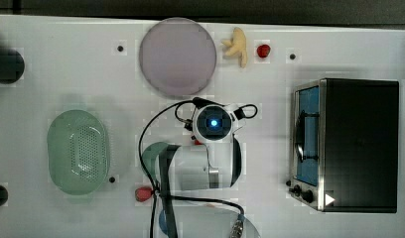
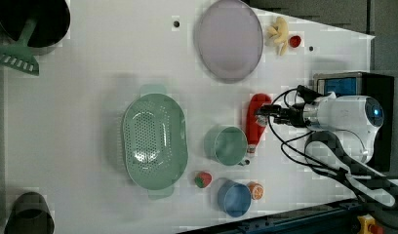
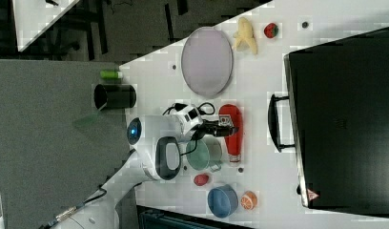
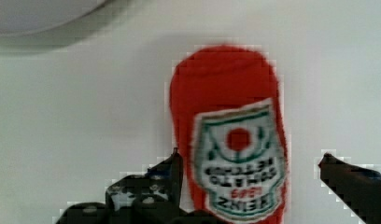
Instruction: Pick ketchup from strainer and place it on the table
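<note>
Top view: I see the pale green strainer (image 1: 78, 151) lying empty at the top view's left on the white table (image 1: 66, 74). My arm (image 1: 205, 158) covers the middle of the table, with a sliver of red peeping out beneath the wrist.

Left view: The ketchup (image 2: 255, 122) lies flat on the table, well apart from the strainer (image 2: 154, 140), just beside a green mug (image 2: 227, 145). My gripper (image 2: 263, 111) sits over the bottle's body.

Right view: The ketchup (image 3: 232, 130) lies between the mug (image 3: 204, 153) and a black oven (image 3: 342, 119), below a grey plate (image 3: 207, 61). The gripper (image 3: 227, 127) is low over it.

Wrist view: The ketchup (image 4: 233, 140) rests label up between the two dark fingertips (image 4: 174, 163). The pincer stands wide, one finger close beside the bottle, the other clear of it, gripping nothing.

My judgement: The bottle looks delivered. I should lift straight up, fingers spread, so neither pad drags it or nudges the mug.
</note>
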You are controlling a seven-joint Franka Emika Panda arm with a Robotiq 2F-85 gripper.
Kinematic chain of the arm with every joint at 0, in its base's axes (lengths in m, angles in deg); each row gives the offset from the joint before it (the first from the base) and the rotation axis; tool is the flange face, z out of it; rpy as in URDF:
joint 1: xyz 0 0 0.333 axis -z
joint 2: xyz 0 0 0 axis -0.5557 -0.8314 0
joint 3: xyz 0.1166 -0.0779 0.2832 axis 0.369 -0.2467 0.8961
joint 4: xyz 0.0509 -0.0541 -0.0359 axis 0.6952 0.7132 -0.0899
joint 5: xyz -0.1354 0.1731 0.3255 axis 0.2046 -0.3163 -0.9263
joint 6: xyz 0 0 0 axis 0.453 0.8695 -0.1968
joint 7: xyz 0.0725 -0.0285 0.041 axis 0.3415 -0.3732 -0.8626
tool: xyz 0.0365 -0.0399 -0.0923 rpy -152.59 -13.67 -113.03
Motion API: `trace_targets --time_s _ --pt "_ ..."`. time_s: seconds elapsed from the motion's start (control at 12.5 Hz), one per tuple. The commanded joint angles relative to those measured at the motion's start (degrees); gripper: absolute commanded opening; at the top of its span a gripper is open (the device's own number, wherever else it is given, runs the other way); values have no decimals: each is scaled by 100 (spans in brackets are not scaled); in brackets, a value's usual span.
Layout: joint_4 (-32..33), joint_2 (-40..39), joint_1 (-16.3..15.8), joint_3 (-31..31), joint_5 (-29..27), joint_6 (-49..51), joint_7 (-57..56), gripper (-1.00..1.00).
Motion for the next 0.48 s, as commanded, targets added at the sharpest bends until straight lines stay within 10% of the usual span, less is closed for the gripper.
trace_targets --time_s 0.08,0.48 --pt "-244 684 87 -18 -8 -55 -191 100" --pt "-1543 1430 85 58 -11 1631 680 100"
